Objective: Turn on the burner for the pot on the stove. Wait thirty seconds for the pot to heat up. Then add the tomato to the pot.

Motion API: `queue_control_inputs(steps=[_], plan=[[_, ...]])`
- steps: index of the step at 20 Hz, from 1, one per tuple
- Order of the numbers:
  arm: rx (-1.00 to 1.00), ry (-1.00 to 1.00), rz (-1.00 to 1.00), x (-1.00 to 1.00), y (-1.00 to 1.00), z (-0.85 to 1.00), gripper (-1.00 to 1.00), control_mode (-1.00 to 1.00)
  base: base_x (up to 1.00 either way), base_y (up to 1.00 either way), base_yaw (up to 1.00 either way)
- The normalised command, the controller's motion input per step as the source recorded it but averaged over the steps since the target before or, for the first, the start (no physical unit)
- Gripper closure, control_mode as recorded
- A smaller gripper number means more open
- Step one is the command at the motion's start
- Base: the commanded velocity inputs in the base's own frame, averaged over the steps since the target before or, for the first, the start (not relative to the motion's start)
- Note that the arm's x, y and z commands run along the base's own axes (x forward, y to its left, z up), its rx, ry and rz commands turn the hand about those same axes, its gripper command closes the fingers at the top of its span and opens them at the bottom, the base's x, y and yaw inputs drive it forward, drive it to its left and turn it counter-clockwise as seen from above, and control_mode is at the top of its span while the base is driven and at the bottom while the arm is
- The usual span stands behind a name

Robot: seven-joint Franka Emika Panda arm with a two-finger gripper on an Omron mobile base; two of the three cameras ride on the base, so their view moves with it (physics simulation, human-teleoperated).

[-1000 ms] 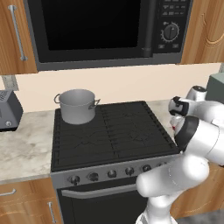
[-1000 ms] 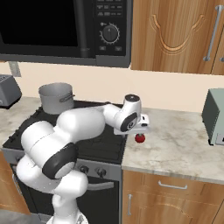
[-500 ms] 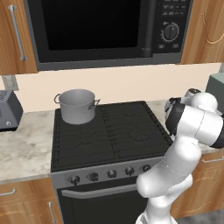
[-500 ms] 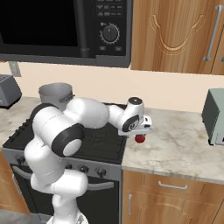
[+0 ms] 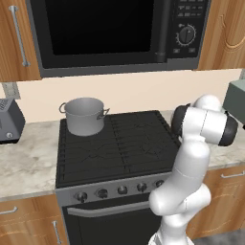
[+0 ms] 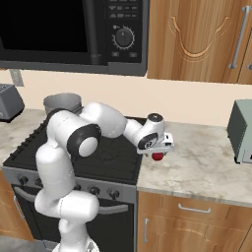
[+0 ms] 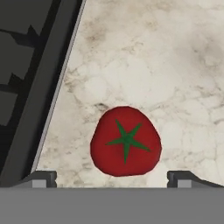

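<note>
Tomato [image 7: 126,141] resting on the marbled desk [image 7: 175,65], just beside the right edge of the stove [image 7: 26,87], stem star facing up toward the hand camera. Same tomato [image 6: 157,156] seen from the right base view as a small red ball directly under the pincer [image 6: 158,147], on the desk [image 6: 206,167] near its corner with the stove [image 6: 118,162]. Pincer [image 7: 112,177] spread wide, tips standing clear to either side of the fruit, nothing held, not yet touching.

Pot [image 5: 84,116] sitting on the back left burner of the stove [image 5: 115,143], lidless, well apart from the tomato. Pot [image 6: 62,103] partly hidden behind the arm in the right base view. Knob positions on the front strip too small to read; burner state not clear.

Likely handling: light, round, glossy skin, so prone to rolling or slipping out sideways under an off-centre squeeze. Soft flesh, easily bruised or split by a hard clamp. Best taken across the widest middle, tips level on opposite flanks, low enough to pass the bulge, with gentle closing. Lift straight up before swinging toward the pot, then release low inside to avoid a hard drop.
</note>
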Motion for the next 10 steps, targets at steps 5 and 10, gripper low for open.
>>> queue_control_inputs(steps=[5, 10], plan=[[0.0, -0.01, 0.0, 0.23, -0.06, -0.15, -1.0, -1.0, 0.0, 0.0, 0.0], [0.0, 0.0, 0.0, 0.21, -0.02, -0.15, -1.0, -1.0, 0.0, 0.0, 0.0]])
